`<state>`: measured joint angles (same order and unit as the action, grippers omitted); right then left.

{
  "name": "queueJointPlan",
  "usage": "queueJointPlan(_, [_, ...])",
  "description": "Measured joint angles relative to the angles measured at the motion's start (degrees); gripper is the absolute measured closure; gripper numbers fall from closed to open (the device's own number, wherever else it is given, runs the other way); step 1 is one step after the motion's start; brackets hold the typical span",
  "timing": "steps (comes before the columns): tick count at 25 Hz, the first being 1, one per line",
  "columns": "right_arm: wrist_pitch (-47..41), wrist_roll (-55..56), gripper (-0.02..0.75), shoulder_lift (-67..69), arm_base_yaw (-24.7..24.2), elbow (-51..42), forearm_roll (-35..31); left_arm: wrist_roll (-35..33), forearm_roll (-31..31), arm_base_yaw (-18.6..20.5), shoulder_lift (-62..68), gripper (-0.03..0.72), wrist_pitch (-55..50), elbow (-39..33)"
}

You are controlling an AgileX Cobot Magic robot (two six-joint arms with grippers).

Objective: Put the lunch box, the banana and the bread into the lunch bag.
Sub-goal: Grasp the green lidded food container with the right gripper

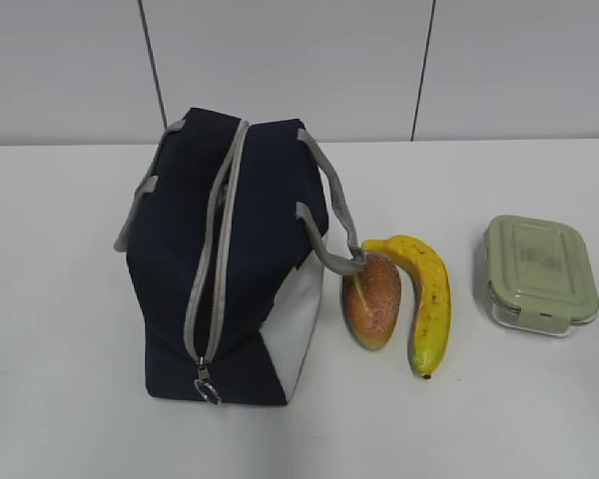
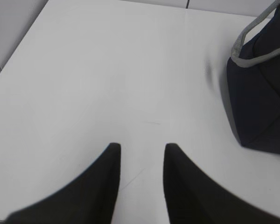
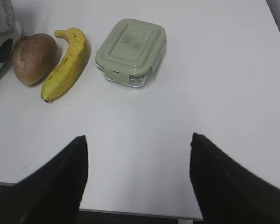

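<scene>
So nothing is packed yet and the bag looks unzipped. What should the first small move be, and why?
Probably the left gripper should move right toward the lunch bag to reach its opening. The grey zipper looks open along the top, while the bread, banana and lunch box all lie outside on the table. Both grippers are open and hold nothing.

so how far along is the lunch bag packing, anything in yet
Nothing looks done yet. The lunch bag appears unzipped. The bread, the banana and the lunch box all lie on the table beside it. Nothing is in hand: the left gripper and the right gripper are open and empty. All three items remain.
</scene>
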<state>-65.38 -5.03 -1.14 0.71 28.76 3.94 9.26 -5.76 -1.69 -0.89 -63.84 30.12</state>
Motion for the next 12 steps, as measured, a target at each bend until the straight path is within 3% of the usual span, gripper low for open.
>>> queueJointPlan(12, [0.0, 0.0, 0.231, 0.0, 0.0, 0.0, 0.0, 0.0, 0.0, 0.0, 0.0, 0.445, 0.0, 0.0])
